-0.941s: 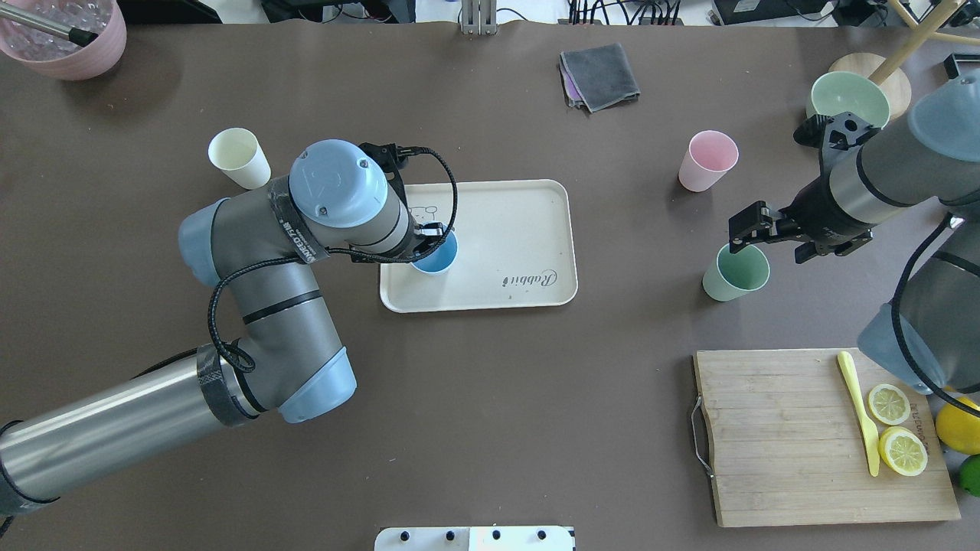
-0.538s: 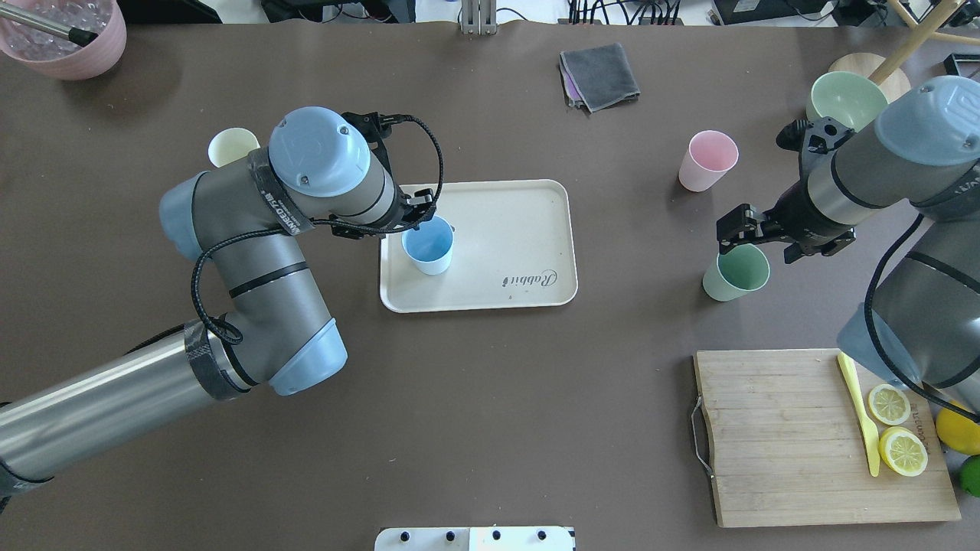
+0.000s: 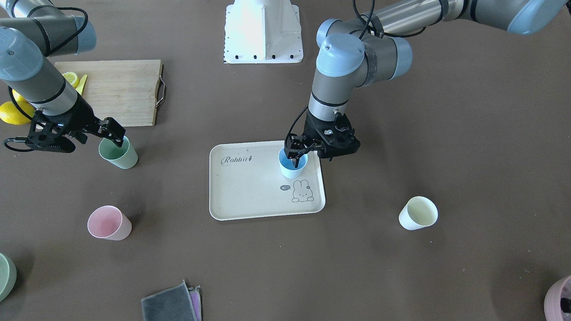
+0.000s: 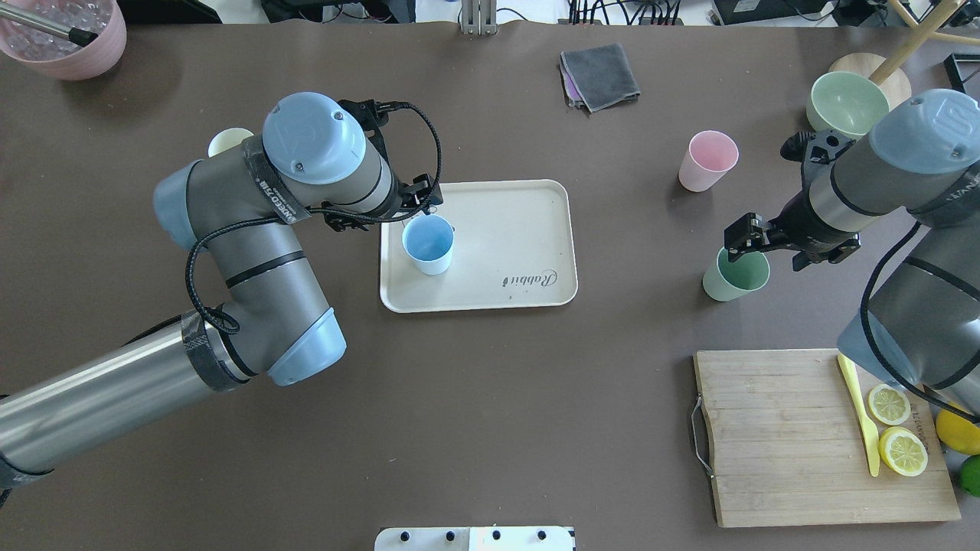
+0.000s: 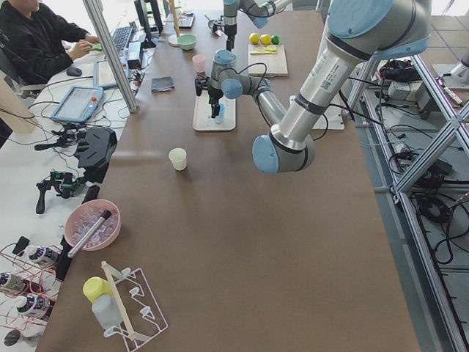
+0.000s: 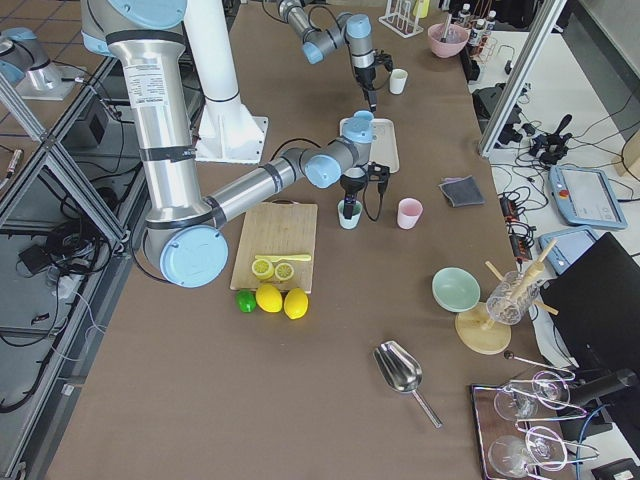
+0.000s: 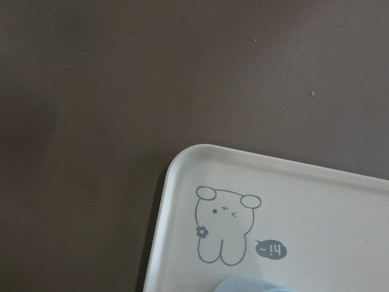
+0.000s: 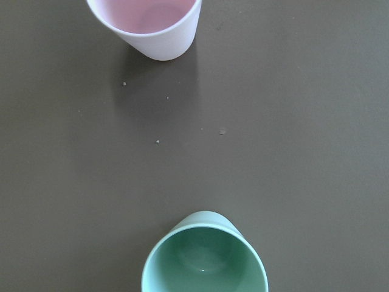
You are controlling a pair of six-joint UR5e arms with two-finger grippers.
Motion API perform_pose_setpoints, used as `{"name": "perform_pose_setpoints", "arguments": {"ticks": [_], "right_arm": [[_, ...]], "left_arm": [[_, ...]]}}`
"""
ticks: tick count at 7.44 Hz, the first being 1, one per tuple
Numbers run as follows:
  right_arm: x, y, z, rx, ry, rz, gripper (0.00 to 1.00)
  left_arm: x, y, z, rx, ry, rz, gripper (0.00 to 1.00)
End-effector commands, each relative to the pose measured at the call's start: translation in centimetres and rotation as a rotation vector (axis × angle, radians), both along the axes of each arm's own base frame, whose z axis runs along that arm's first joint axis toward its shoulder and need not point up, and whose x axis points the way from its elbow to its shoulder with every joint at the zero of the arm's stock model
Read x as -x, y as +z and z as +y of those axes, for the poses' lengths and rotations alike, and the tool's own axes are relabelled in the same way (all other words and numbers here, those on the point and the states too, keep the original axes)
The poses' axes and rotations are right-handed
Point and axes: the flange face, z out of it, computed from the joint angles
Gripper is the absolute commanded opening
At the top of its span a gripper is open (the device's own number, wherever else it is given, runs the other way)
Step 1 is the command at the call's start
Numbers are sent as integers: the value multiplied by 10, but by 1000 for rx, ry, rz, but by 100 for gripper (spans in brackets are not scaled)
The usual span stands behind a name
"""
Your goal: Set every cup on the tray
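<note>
Blue cup (image 3: 293, 168) stands on the tray (image 3: 250, 198), just under the left tool (image 3: 298, 150).

1. The flat beige rimmed tray (image 4: 528, 222) lay bare across its lettered half; the light blue cup (image 4: 429, 246) and the left gripper (image 3: 298, 151) above it filled one end.
2. Bare brown desk (image 4: 635, 252) lay between that tray and the sage green cup (image 4: 733, 277) and pink cup (image 4: 708, 162).
3. The cream-yellow cup (image 3: 418, 213) stood alone, well apart from the tray.

Bright, even overhead light casts soft shadows; all views are sharp.
</note>
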Motion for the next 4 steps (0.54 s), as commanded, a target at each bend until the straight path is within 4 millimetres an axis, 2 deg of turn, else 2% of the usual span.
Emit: {"name": "perform_pose_setpoints", "arguments": {"ticks": [1, 3, 4], "right_arm": [[6, 19, -3, 17, 4, 36, 93], [20, 17, 3, 7, -15, 41, 0], [36, 12, 8, -24, -15, 63, 0]], "left_arm": [[0, -1, 0, -3, 2, 1, 97], [2, -3, 0, -8, 2, 3, 97], [14, -6, -9, -23, -3, 2, 97]]}}
